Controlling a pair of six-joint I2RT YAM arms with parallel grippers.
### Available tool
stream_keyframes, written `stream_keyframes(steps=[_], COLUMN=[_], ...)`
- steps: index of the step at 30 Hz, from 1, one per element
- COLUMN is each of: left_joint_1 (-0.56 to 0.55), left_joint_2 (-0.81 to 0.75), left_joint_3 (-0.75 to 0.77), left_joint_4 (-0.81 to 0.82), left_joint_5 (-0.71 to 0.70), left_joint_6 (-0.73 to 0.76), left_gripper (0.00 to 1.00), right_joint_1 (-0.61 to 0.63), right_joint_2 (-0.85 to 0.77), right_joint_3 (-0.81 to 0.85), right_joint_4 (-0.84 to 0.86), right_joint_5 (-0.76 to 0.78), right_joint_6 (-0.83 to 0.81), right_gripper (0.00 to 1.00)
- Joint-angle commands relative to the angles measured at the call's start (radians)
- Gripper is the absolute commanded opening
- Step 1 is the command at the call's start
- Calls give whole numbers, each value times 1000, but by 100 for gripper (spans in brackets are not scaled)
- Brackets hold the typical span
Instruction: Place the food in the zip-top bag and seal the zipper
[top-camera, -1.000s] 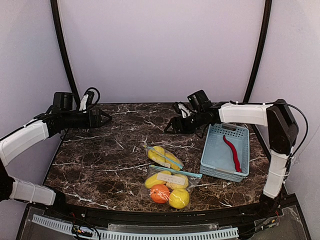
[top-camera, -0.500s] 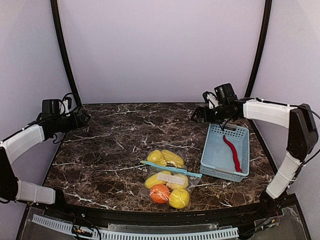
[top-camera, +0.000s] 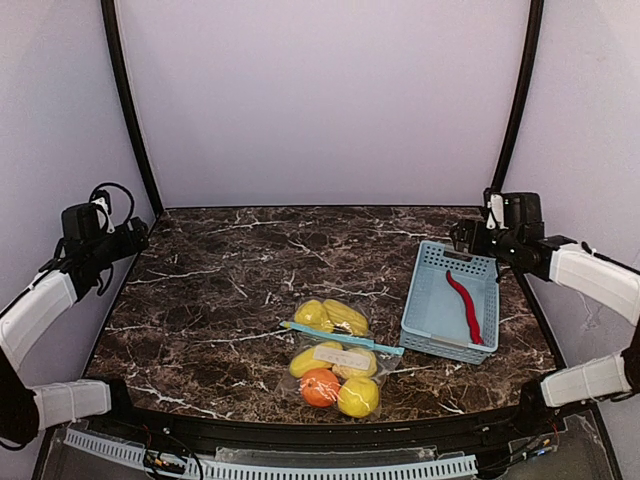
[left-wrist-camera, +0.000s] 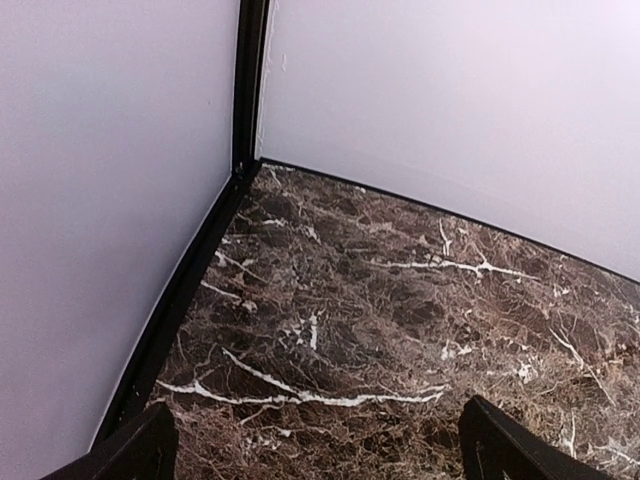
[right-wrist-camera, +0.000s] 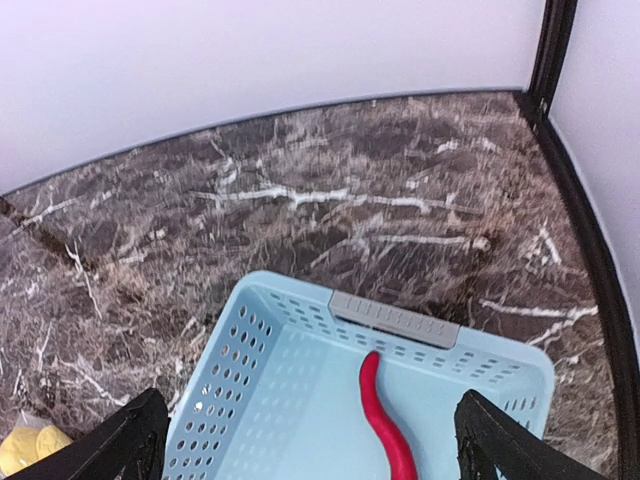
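Observation:
A clear zip-top bag (top-camera: 372, 372) lies flat at the table's front middle, its teal zipper strip (top-camera: 342, 338) running across it. Below the strip, yellow food (top-camera: 357, 397) and a round orange (top-camera: 320, 387) show through the plastic. Two more yellow pieces (top-camera: 330, 316) lie just beyond the strip; I cannot tell whether they are inside. A slim red chili (top-camera: 465, 305) (right-wrist-camera: 385, 428) rests in the pale blue basket (top-camera: 428, 310) (right-wrist-camera: 250, 390). My left gripper (top-camera: 135, 237) (left-wrist-camera: 315, 468) hangs open over bare marble at the far left. My right gripper (top-camera: 462, 238) (right-wrist-camera: 315, 448) is open above the basket's far end.
The basket stands at the right, close to the black frame post (top-camera: 515, 110). Purple walls close in the back and both sides. A black rim (left-wrist-camera: 175, 300) edges the marble top at the left. Yellow food (right-wrist-camera: 25, 448) peeks into the right wrist view's lower left corner.
Both arms have drawn back from the table's middle to its outer sides. The right gripper's jaws have spread wider. The bag's raised top has settled flat, showing one zipper strip.

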Motion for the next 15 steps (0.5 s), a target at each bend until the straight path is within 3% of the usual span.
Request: stream_keyframes(steps=[1,5,15], left_joint_1=[3,3,4], left_joint_2=[-71,-122,-177], left_joint_3=[-71,-109,-127], left_joint_4=[85,125,141], left_joint_5=[-36,-35,-35], left_joint_6=[17,25,36], left_gripper=[99,99,99], right_joint_1=[-9,-13,-14], right_joint_2=[-158,-256,-304], right_joint_3=[-142,-240,-288], right_joint_4=[239,317,334], right_joint_5=[71,71,74], right_joint_6=[-61,-110,-133], right_gripper=[98,98,98])
